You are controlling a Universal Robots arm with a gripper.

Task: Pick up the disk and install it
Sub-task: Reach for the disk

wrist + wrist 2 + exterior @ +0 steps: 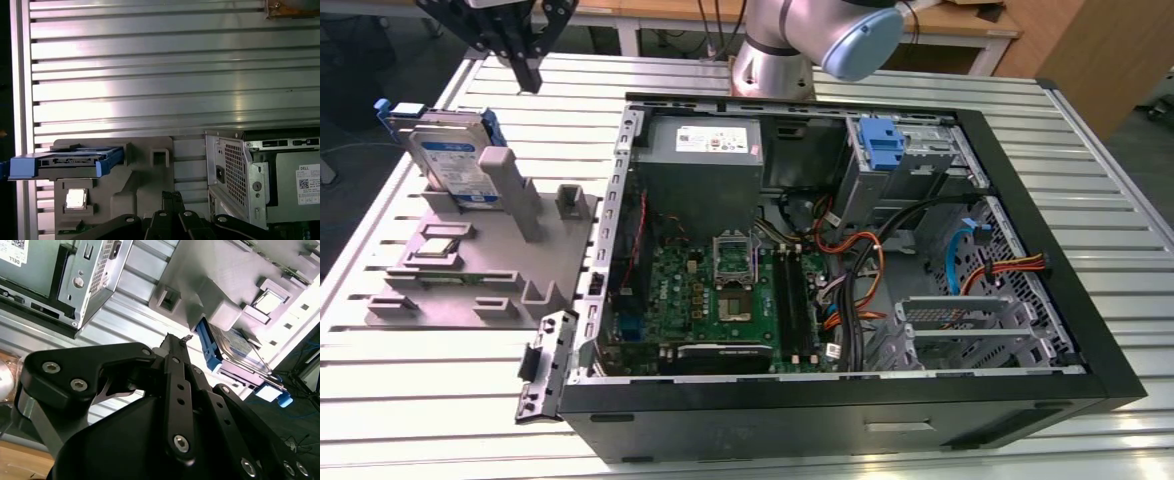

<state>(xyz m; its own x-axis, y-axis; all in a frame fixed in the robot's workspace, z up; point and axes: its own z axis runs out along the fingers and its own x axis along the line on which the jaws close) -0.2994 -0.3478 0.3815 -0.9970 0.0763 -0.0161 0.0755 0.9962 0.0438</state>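
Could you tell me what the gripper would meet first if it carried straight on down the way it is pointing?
Probably the grey holder, near its back edge beside the disk; the gripper points down there. Depth is unclear, so it may reach the slatted table just behind instead.

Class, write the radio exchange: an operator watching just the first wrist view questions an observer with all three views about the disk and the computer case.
Operator: Is the blue-edged slab in the grey holder the disk?
Observer: Yes. In the exterior view the disk stands on edge in the holder, its white-and-blue label showing.
Operator: I see one corner of the computer case. Is it open?
Observer: Yes. The exterior view shows it lying open, with a blue bracket in the bay to the exterior view's right of the grey power supply.
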